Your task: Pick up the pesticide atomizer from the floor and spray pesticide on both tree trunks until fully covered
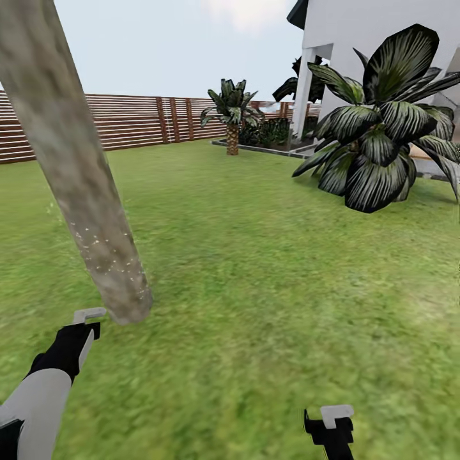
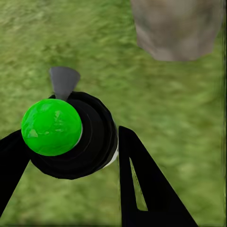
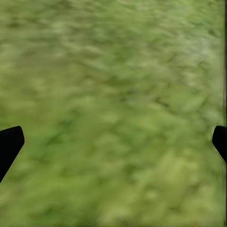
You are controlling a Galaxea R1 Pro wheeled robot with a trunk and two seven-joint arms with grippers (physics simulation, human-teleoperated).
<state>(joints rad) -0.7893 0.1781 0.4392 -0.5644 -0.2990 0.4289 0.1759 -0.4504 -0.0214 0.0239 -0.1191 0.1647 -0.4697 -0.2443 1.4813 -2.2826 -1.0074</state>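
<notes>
A pale grey-brown mottled tree trunk (image 1: 76, 179) leans across the left of the head view, flecked with whitish specks near its base (image 1: 112, 259). In the left wrist view the trunk's foot (image 2: 177, 28) stands on the grass just beyond the fingers. My left gripper (image 1: 86, 326) (image 2: 71, 137) is low beside the trunk's base, shut on the pesticide atomizer (image 2: 90, 137). It is a black round bottle with a glossy green top and a grey nozzle pointing toward the trunk. My right gripper (image 1: 332, 418) (image 3: 118, 135) hangs open over bare grass, holding nothing.
A brown slatted fence (image 1: 147, 121) bounds the lawn at the back. A short palm (image 1: 232, 118) stands by a planted bed, and a big dark broad-leaved plant (image 1: 377, 134) grows before the white house (image 1: 358, 32) at right. Open grass (image 1: 255, 268) lies ahead.
</notes>
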